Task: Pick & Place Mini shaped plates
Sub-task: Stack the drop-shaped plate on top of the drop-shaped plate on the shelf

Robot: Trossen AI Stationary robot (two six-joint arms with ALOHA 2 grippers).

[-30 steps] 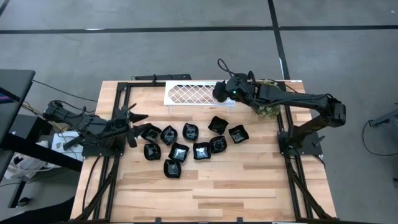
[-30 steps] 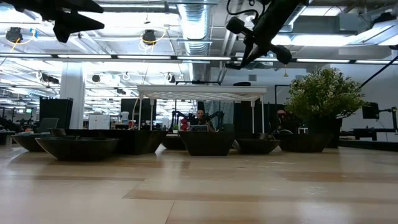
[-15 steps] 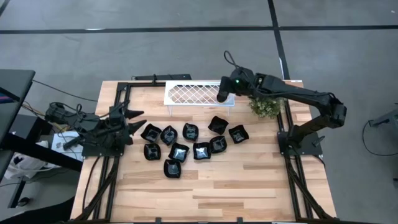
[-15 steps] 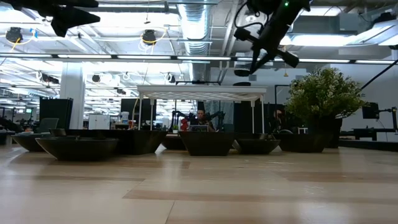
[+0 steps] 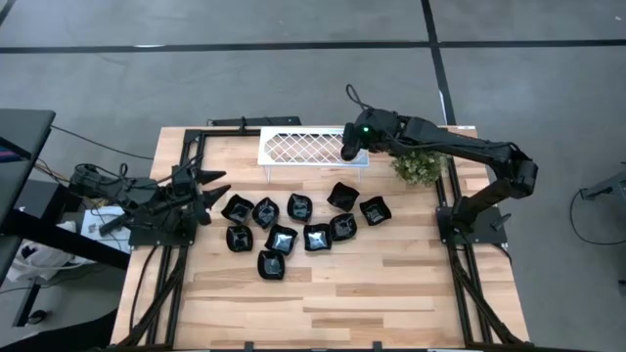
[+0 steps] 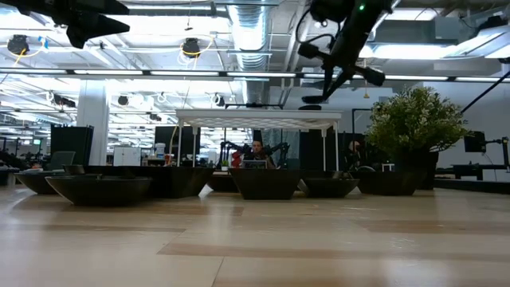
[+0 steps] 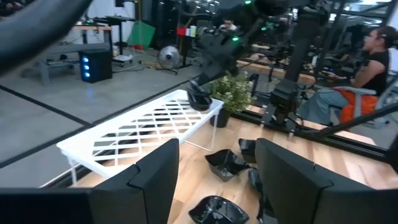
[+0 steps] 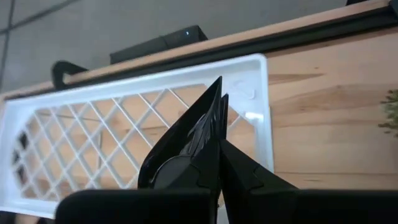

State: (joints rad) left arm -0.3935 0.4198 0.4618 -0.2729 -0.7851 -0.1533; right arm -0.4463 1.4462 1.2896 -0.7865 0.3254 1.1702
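My right gripper (image 5: 348, 149) is shut on one mini shaped plate (image 8: 189, 140), a small glossy black dish, and holds it just above the right end of the white lattice tray (image 5: 293, 147). The low view shows this plate (image 6: 312, 100) hanging close over the tray top (image 6: 255, 114). Several more black plates (image 5: 293, 227) rest on their bases in a cluster at mid-table. My left gripper (image 5: 213, 186) waits open at the table's left edge, raised, with nothing between its fingers (image 7: 155, 180). My right gripper pinches the plate's rim (image 8: 208, 146) between its two fingers. The fingers slant down from the table's right side. The plate reaches out past the fingertips and hangs over the tray's right end (image 8: 249, 93).
A green plant (image 5: 421, 168) stands at the far right beside the tray, under my right arm. The nearest third of the wooden table (image 5: 342, 303) holds nothing. Black frame rails run along the left, right and far edges.
My right gripper has tipped further downward and sunk a little toward the tray's right end, still shut on the plate, which now hangs closer over the lattice.
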